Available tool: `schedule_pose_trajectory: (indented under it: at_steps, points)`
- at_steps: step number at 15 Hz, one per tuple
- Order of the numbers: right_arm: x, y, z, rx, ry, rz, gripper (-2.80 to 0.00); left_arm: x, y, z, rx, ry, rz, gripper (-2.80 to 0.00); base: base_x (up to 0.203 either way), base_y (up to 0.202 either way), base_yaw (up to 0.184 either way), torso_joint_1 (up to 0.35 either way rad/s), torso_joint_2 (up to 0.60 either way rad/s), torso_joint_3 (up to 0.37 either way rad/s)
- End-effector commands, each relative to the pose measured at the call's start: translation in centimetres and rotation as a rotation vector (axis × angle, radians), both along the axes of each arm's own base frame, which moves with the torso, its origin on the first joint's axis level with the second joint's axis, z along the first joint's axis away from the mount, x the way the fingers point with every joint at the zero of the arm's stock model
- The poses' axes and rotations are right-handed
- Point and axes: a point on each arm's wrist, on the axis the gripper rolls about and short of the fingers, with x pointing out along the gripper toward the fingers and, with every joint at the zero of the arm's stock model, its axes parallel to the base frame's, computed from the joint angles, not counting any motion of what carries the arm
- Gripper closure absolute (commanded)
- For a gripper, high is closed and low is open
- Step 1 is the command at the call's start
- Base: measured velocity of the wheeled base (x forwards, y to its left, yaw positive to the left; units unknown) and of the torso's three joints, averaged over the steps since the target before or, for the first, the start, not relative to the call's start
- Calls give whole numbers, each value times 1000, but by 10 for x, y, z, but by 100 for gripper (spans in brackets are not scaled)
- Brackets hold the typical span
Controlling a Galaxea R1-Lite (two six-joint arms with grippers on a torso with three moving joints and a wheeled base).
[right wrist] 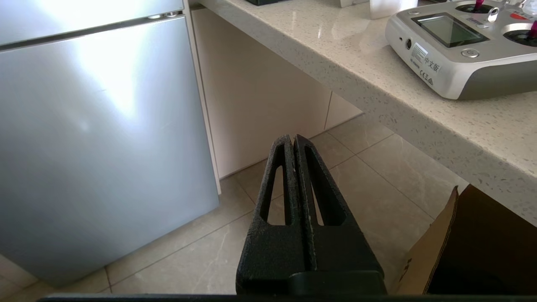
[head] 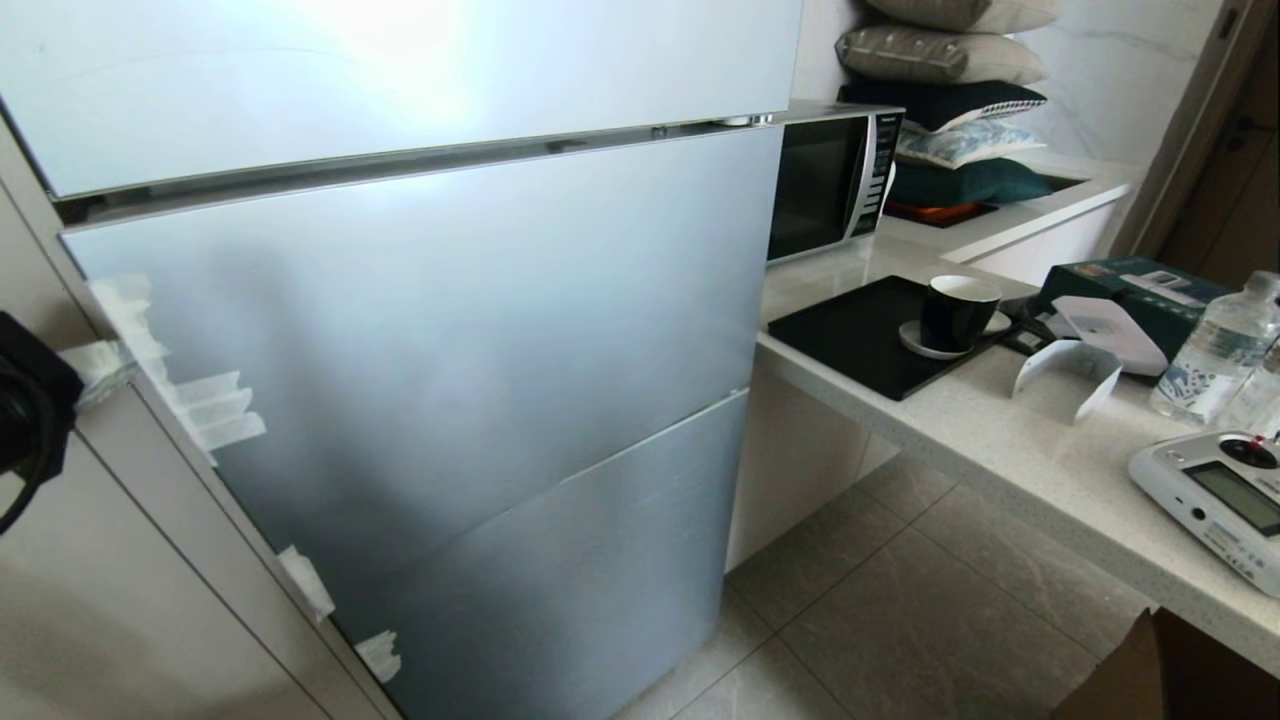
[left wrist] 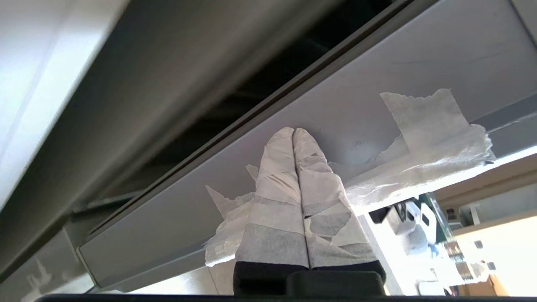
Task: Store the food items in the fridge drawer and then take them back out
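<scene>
The food items and the fridge drawer are out of view. The fridge stands slightly ajar, showing only its grey-blue door panels (head: pixel 450 330). My left gripper (left wrist: pixel 293 131) is shut with nothing held. Its tape-wrapped fingertips rest against the side edge of a door panel (left wrist: pixel 218 184), between torn white tape pieces (left wrist: pixel 423 121), just below a dark gap (left wrist: pixel 268 79). The left arm's black wrist (head: pixel 30 410) shows at the fridge's left edge. My right gripper (right wrist: pixel 292 138) is shut and empty, hanging over the floor tiles (right wrist: pixel 377 188) right of the fridge.
A stone counter (head: pixel 1000 440) runs along the right, with a black tray (head: pixel 850 335), a dark cup (head: pixel 955 310), a microwave (head: pixel 825 180), a water bottle (head: pixel 1215 350) and a grey remote controller (head: pixel 1215 500). A cardboard box (head: pixel 1150 670) sits on the floor under it.
</scene>
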Motion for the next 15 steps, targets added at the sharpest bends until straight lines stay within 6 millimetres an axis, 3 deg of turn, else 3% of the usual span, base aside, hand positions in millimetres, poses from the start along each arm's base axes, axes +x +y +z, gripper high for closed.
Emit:
schedule_pose_trajectory:
  at_steps: [1,9,15]
  points:
    - [0,0,0,0,0,0,0,-15,-4,2,5,-28,2,0,0,0,0,0,0,0]
    - [0,0,0,0,0,1,0,-79,-28,-14,22,-75,-29,0,0,0,0,0,0,0]
    - [0,0,0,0,0,0,0,-139,-52,-20,20,-76,-147,0,0,0,0,0,0,0]
